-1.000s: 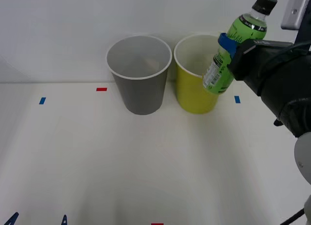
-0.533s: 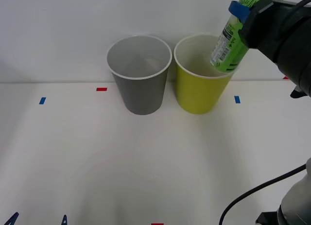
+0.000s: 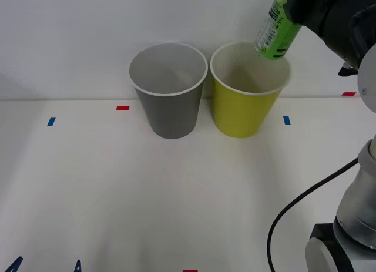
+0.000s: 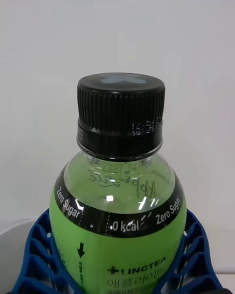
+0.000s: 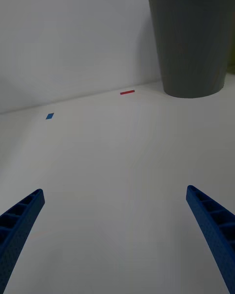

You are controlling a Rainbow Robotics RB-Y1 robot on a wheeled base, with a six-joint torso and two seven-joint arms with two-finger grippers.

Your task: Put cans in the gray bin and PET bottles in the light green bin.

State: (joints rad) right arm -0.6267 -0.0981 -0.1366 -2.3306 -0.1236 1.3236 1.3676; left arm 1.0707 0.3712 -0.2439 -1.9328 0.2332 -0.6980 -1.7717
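My right gripper [image 3: 288,3] is shut on the PET bottle [image 3: 276,32], a small clear bottle with a bright green label. It hangs tilted above the right rim of the light green bin [image 3: 245,107]. Up close, the bottle [image 4: 117,210] shows its black cap and sits between blue ribbed fingers [image 4: 34,259]. The gray bin [image 3: 170,101] stands just left of the green one; its dark wall [image 5: 193,44] also appears in the left wrist view. My left gripper [image 5: 117,235] is open low over the bare table near the front left.
Small blue and red tape marks [image 3: 122,108] dot the white table [image 3: 176,195]. A white wall rises right behind the bins. A black cable [image 3: 288,225] loops down at the front right by the robot's base.
My right gripper has lifted the bottle up and slightly back, from beside the green bin's right wall to above its rim. The left arm has not moved.
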